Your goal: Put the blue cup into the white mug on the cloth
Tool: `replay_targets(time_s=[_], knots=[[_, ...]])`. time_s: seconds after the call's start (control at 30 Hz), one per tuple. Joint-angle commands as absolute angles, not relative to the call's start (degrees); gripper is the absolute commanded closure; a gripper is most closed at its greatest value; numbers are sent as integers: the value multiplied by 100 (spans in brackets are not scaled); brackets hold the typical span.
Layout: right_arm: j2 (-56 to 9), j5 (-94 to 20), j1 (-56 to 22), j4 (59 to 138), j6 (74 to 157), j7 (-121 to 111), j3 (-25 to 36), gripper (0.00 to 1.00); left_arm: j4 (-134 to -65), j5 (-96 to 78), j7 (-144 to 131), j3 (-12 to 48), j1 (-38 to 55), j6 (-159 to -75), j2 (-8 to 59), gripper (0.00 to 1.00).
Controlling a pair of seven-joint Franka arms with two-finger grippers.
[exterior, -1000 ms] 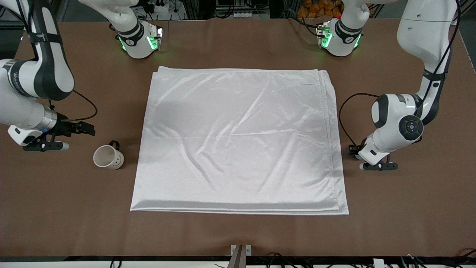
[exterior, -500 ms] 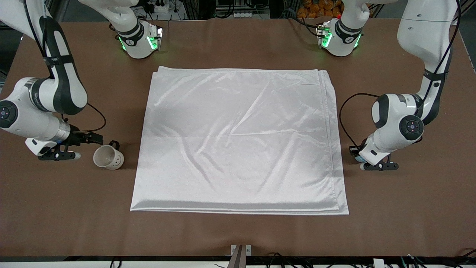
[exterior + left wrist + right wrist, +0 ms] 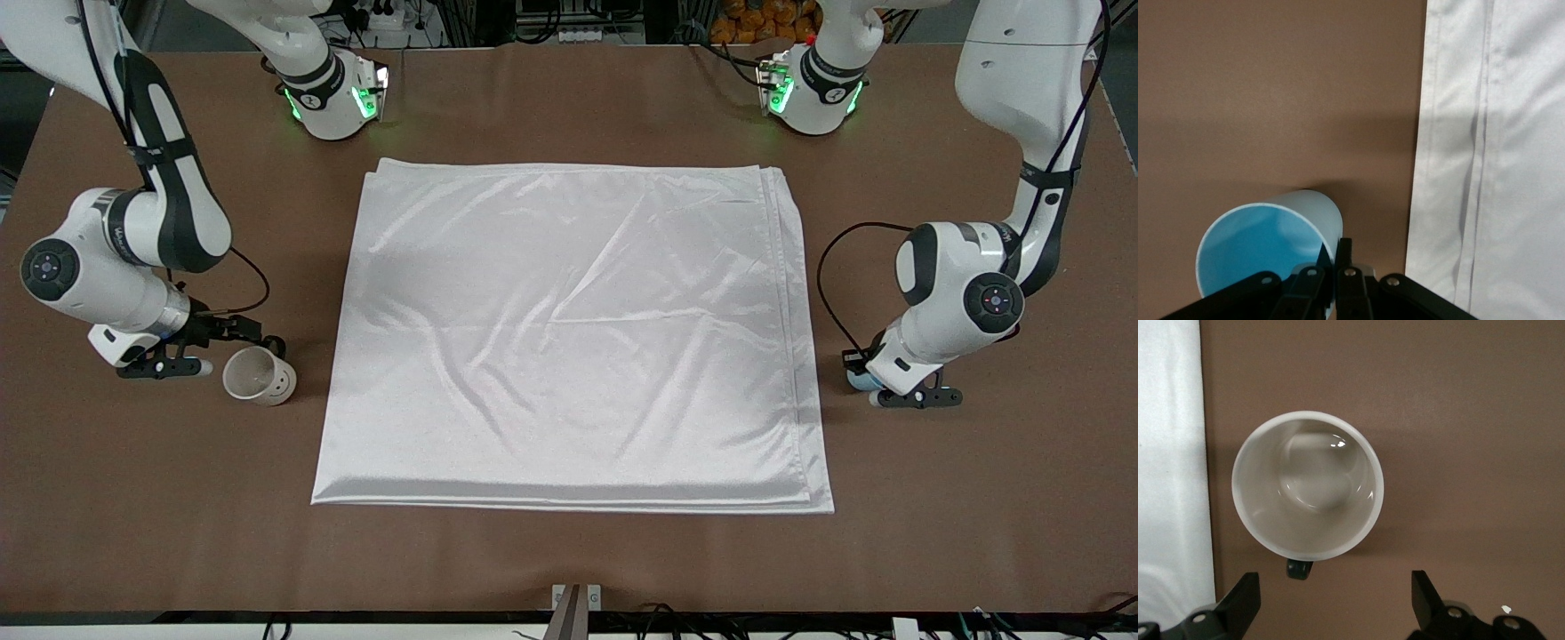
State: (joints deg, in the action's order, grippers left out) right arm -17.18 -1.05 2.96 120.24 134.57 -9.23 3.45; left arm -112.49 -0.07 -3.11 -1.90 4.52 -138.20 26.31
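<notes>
The left tool (image 3: 1335,267) pinches the blue cup's (image 3: 1265,243) rim on the surface; the right tool (image 3: 1335,597), fingers wide apart, hovers just beside the white mug (image 3: 1307,485).

No legible text, label, brand, number or sign appears in any of the three views. Small dark lettering runs along the forearm link of the right arm (image 3: 118,238) and of the left arm (image 3: 1000,236), above each tool, but it is too small to be read. The white mug (image 3: 259,376) carries only tiny dark dots on its side, no characters.
</notes>
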Motion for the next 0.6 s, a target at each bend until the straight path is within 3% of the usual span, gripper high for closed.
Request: replay_targets(time_s=[0.0, 0.57], knots=[[-1573, -158, 202, 12375, 13790, -879, 334, 0, -11294, 79, -237, -176, 396, -13755, 2365, 100], [-1705, -158, 123, 12586, 14457, -896, 343, 0, -11206, 554, -316, -167, 404, -13746, 1881, 100]])
